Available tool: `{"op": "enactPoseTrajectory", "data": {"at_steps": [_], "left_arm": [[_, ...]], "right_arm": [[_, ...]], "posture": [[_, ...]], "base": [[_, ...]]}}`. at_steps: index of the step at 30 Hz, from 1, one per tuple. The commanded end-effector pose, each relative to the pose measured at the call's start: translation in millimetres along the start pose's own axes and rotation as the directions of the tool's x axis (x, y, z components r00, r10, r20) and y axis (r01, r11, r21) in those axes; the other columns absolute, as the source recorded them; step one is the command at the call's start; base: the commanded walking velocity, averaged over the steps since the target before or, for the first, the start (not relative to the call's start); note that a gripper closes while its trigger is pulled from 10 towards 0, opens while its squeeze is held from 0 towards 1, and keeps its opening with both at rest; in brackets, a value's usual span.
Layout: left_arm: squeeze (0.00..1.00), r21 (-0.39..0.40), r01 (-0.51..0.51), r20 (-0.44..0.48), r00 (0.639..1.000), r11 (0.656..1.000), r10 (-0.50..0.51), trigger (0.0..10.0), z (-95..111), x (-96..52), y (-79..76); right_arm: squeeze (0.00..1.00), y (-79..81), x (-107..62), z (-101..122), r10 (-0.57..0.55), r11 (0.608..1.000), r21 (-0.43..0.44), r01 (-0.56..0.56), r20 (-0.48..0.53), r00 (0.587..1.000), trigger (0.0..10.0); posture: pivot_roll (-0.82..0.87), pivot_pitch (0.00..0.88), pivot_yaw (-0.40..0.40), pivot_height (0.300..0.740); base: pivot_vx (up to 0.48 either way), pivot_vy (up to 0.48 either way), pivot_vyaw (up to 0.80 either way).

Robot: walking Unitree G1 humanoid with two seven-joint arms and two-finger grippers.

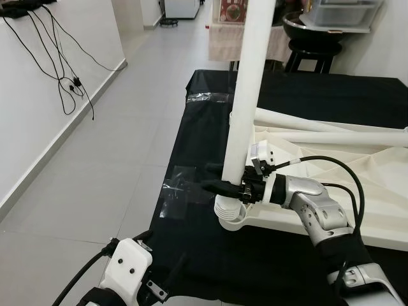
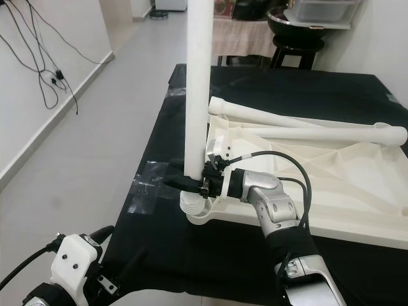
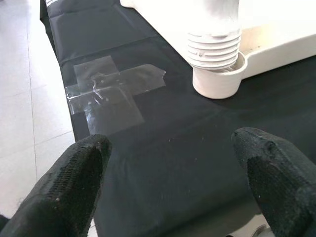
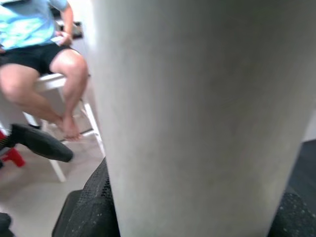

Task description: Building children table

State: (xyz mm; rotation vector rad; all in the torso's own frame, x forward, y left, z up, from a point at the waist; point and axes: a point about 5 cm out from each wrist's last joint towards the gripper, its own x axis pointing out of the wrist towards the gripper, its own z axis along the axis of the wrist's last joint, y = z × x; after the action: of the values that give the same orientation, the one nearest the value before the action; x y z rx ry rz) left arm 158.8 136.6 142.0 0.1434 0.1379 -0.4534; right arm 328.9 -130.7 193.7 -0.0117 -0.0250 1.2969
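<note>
Screwing a leg into the tabletop looks like the step in hand. R gripper [image 1: 224, 186] is pinched round the upright white leg [image 1: 245, 95] just above its ribbed threaded end [image 3: 214, 48]; black fingers wrap both sides of the tube. Threaded end sits in the corner socket [image 3: 217, 84] of the white tabletop [image 2: 331, 172], which lies upside down on the black cloth [image 1: 191, 242], but the ribs show above the socket rim, so leg isn't fully seated, judging by that. Two more white legs [image 2: 306, 121] lie across the tabletop, beyond the socket corner. L gripper [image 3: 173, 173] hovers low over the cloth near that corner, fingers [image 3: 76, 177] spread wide, holding nothing. Clear tape patch [image 3: 111, 91] is on the cloth just beside the socket. Person seated on a white stool [image 4: 44, 79] in the bkgd, R wrist view.

Next move prob needs: keep leg vertical, twist w/ R wrist, regrip as needed till ribs sink in; L could steady the tabletop edge near the socket.
</note>
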Motion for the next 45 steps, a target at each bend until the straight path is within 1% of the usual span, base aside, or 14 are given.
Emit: {"op": "enactPoseTrajectory", "data": {"at_steps": [1, 6, 7, 13, 15, 17, 19, 20, 25, 29, 33, 35, 43, 45], "left_arm": [[0.00, 0.010, 0.002, -0.011, 1.000, 1.000, -0.002, 10.0, 1.0, -2.5, -1.3], [0.00, 0.001, 0.087, -0.012, 0.996, 0.996, -0.087, 10.0, 4.4, -7.4, -10.9], [0.00, 0.000, 0.133, -0.013, 0.991, 0.991, -0.133, 10.0, 7.0, -11.3, -16.4], [0.00, -0.009, 0.161, -0.011, 0.987, 0.987, -0.161, 10.0, 10.9, -16.8, -19.3], [0.00, -0.008, 0.172, -0.008, 0.985, 0.985, -0.172, 10.0, 13.4, -19.7, -19.5], [0.00, -0.008, 0.172, -0.008, 0.985, 0.985, -0.172, 10.0, 13.4, -19.7, -19.5], [0.00, -0.006, 0.175, -0.007, 0.984, 0.984, -0.175, 10.0, 14.4, -21.2, -19.4], [0.00, -0.003, 0.182, -0.007, 0.983, 0.983, -0.182, 10.0, 15.4, -22.3, -19.5], [0.00, 0.000, 0.195, -0.006, 0.981, 0.981, -0.195, 10.0, 17.2, -23.8, -19.8], [0.00, 0.010, 0.207, -0.007, 0.978, 0.978, -0.207, 10.0, 18.8, -23.9, -19.4], [0.00, 0.010, 0.207, -0.007, 0.978, 0.978, -0.207, 10.0, 19.3, -24.2, -18.7], [0.00, 0.009, 0.206, -0.007, 0.979, 0.979, -0.206, 10.0, 19.3, -25.2, -18.0], [0.00, 0.011, 0.205, -0.008, 0.979, 0.979, -0.205, 10.0, 19.6, -26.1, -17.0], [0.00, 0.012, 0.204, -0.009, 0.979, 0.979, -0.204, 10.0, 19.8, -25.9, -16.5]], "right_arm": [[0.00, 0.5, 0.5, -0.3, 0.014, 1.000, 0.020, -0.014, 0.003, 1.000, 10.0], [0.00, -0.4, -4.0, 2.6, 0.060, 0.997, 0.048, -0.060, 0.014, 0.998, 10.0], [0.00, -3.3, -5.9, 4.5, 0.053, 0.997, 0.048, -0.054, 0.017, 0.998, 10.0], [0.00, -2.5, -8.8, 7.1, 0.083, 0.995, 0.059, -0.085, 0.036, 0.996, 10.0], [0.00, 7.1, -10.8, 8.0, 0.167, 0.984, 0.058, -0.169, 0.035, 0.985, 10.0], [0.00, 7.1, -10.8, 8.0, 0.167, 0.984, 0.058, -0.169, 0.035, 0.985, 10.0], [0.00, 14.4, -11.5, 8.2, 0.219, 0.974, 0.056, -0.220, 0.026, 0.975, 10.0], [0.00, 22.8, -11.9, 7.7, 0.276, 0.960, 0.048, -0.275, 0.004, 0.961, 10.0], [0.00, 33.5, -10.0, 6.1, 0.337, 0.941, 0.014, -0.337, -0.049, 0.940, 10.0], [0.00, 29.1, -4.9, 1.6, 0.299, 0.950, -0.062, -0.307, -0.115, 0.947, 10.0], [0.00, 25.6, -4.2, 0.2, 0.281, 0.952, -0.088, -0.295, -0.146, 0.949, 10.0], [0.00, 23.2, -7.7, -1.1, 0.291, 0.945, -0.097, -0.314, -0.197, 0.936, 10.0], [0.00, 18.4, -10.4, 0.1, 0.314, 0.929, -0.111, -0.353, -0.268, 0.911, 10.0], [0.00, 17.0, -9.4, -0.1, 0.323, 0.913, -0.141, -0.383, -0.324, 0.889, 10.0]], "posture": [[0.07, 0.196, -0.007, 0.740], [0.08, 0.223, -0.007, 0.740], [0.08, 0.244, -0.002, 0.740], [0.09, 0.278, 0.006, 0.740], [0.10, 0.298, 0.014, 0.740], [0.10, 0.298, 0.014, 0.740], [0.10, 0.306, 0.018, 0.740], [0.10, 0.313, 0.022, 0.740], [0.10, 0.323, 0.028, 0.740], [0.11, 0.329, 0.031, 0.740], [0.11, 0.332, 0.033, 0.740], [0.11, 0.334, 0.035, 0.740], [0.11, 0.335, 0.034, 0.740], [0.11, 0.337, 0.035, 0.740]], "base": [[0.000, 0.000, 0.00], [0.000, 0.000, 0.00], [0.000, 0.000, 0.00], [0.000, 0.000, 0.00], [0.000, 0.000, 0.00], [0.000, 0.000, 0.00], [0.000, 0.000, 0.00], [0.000, 0.000, 0.00], [0.000, 0.000, 0.00], [0.000, 0.000, 0.00], [0.000, 0.000, 0.00], [0.000, 0.000, 0.00], [0.000, 0.000, 0.00], [0.000, 0.000, 0.00]]}}
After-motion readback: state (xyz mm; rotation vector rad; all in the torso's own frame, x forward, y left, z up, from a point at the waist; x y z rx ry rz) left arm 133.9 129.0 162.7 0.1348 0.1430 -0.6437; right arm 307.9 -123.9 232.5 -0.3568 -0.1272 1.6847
